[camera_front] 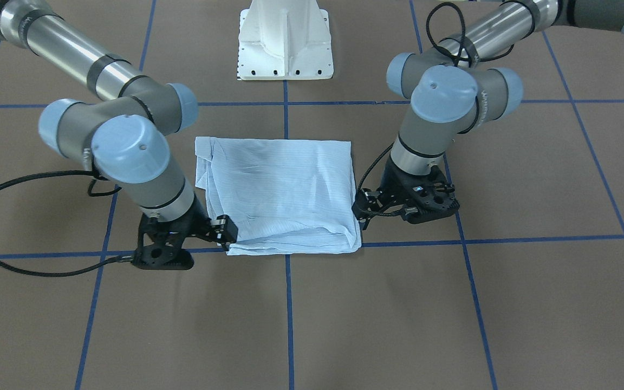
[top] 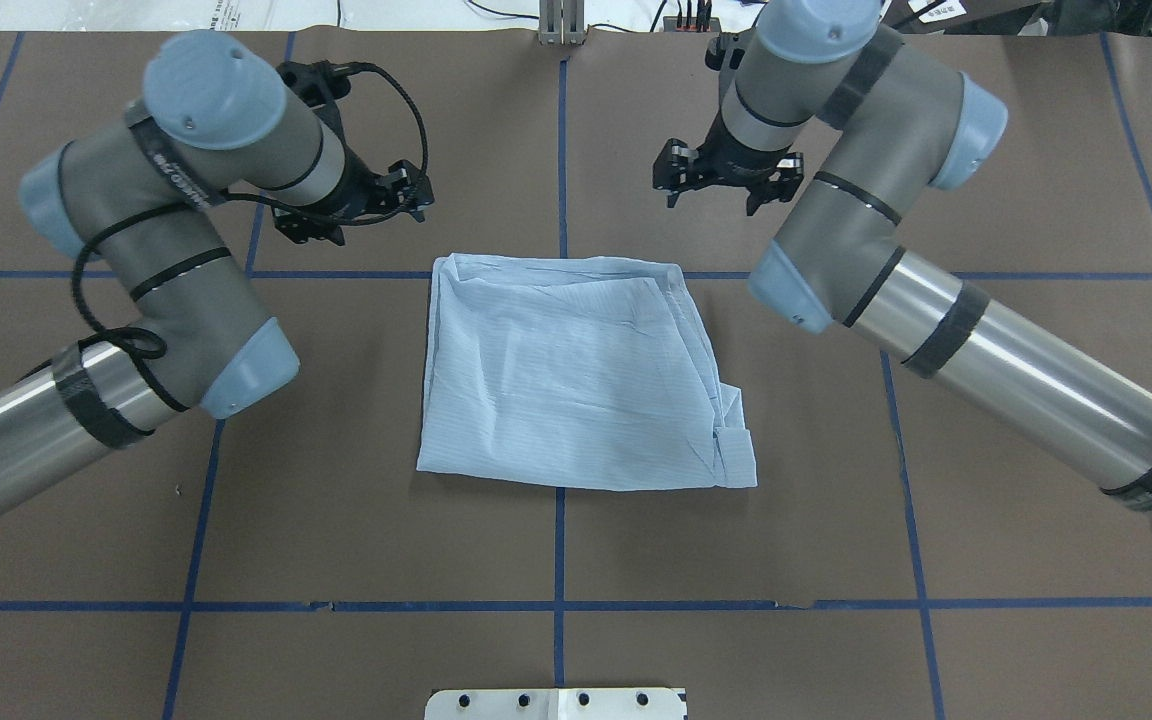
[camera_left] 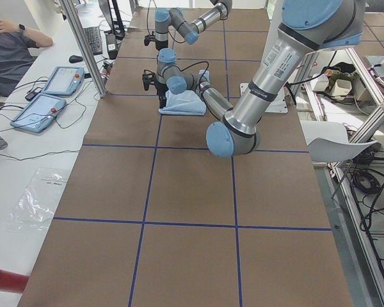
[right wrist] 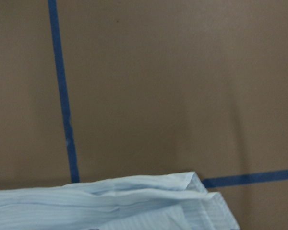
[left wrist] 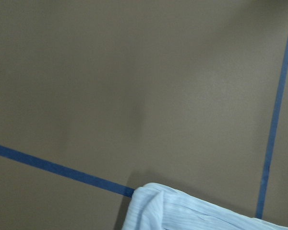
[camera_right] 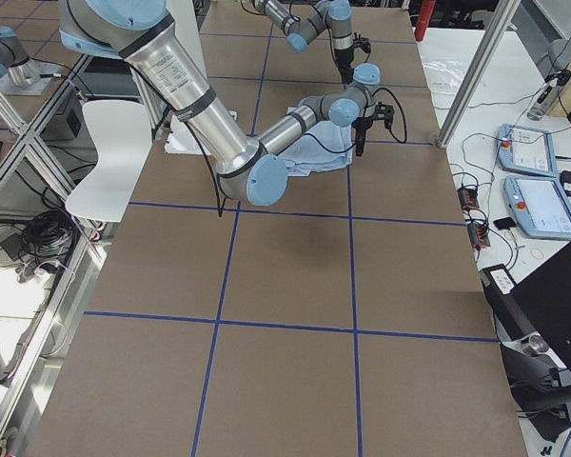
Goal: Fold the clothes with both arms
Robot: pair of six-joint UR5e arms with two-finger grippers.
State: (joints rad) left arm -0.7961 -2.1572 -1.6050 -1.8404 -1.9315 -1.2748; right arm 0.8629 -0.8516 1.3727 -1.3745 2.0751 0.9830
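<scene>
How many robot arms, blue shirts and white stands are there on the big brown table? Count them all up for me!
Robot arms: 2, the left arm and the right arm
Blue shirt: 1
White stand: 1
Total: 4

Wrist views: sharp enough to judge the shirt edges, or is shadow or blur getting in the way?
Left wrist view: soft overall, faint shadow on the table above the shirt corner, stripes readable. Right wrist view: slightly soft, evenly lit, folded layers distinct. Overhead view: glare streaks on the left arm and right arm, none on the shirt.
</scene>
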